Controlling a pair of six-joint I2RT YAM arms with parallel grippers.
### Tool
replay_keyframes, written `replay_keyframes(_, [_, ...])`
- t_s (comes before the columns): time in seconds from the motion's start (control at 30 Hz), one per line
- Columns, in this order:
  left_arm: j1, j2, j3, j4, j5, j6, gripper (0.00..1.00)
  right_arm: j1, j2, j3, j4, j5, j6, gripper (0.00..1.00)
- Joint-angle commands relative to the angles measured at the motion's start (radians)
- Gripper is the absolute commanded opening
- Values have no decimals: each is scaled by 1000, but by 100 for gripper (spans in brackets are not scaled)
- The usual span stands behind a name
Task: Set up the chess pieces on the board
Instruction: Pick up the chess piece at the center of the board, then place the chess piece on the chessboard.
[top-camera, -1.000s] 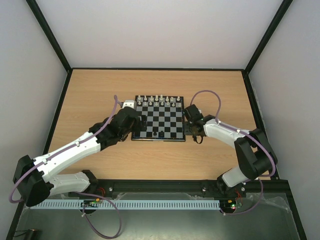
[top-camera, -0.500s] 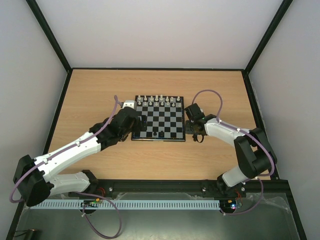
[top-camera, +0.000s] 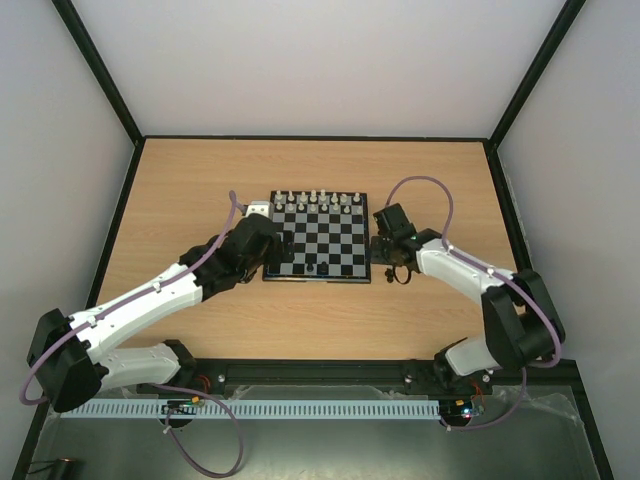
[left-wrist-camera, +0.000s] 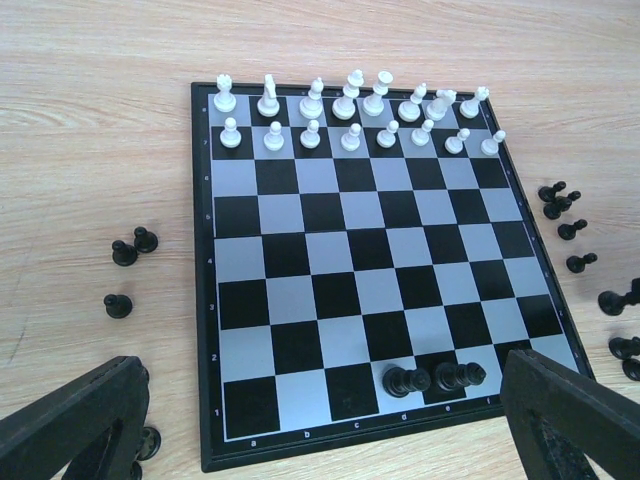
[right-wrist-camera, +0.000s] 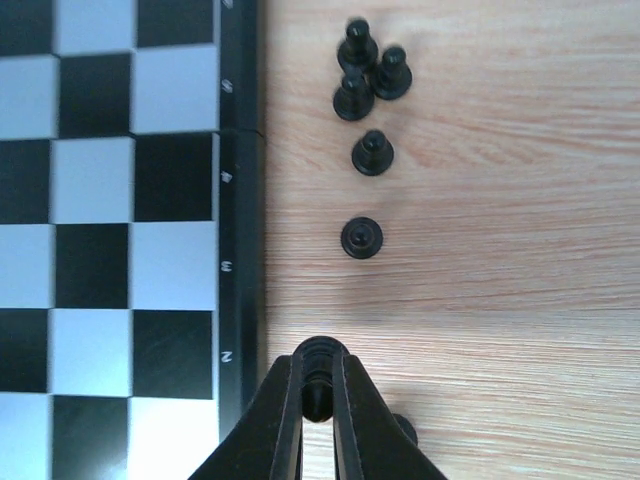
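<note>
The board (top-camera: 318, 238) lies mid-table, white pieces (left-wrist-camera: 350, 110) in its far two rows. Two black chess pieces (left-wrist-camera: 432, 378) stand on its near row. My left gripper (left-wrist-camera: 330, 420) is open and empty over the board's near left corner (top-camera: 270, 270). My right gripper (right-wrist-camera: 318, 385) is shut on a black chess piece (right-wrist-camera: 318, 362) just right of the board's edge (right-wrist-camera: 238, 250), above the wood. Loose black pieces (right-wrist-camera: 365, 100) lie on the wood beyond it, one (right-wrist-camera: 404, 428) under the fingers. More black pieces (left-wrist-camera: 128, 262) lie left of the board.
Black frame rails and white walls enclose the wooden table (top-camera: 200, 180). A small white block (top-camera: 257, 209) sits on my left arm's wrist. More loose black pieces (left-wrist-camera: 580, 240) lie right of the board in the left wrist view.
My right arm has shifted slightly right and back by the board's right edge. The left arm has not moved.
</note>
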Motion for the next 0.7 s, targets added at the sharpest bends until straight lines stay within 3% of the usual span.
replay_keyframes(0.0, [6,-15,11,-22,-16,8,99,-2,-87,24,-74,-33,-15,3])
replay_keyframes(0.3, [6,-20,23,-40,-34,0,100,99,-102,74,-138,-49,-9,2])
replay_keyframes(0.67, [7,-35,23,-62,-44,-11,99,266,43,181,-181,1,13,2])
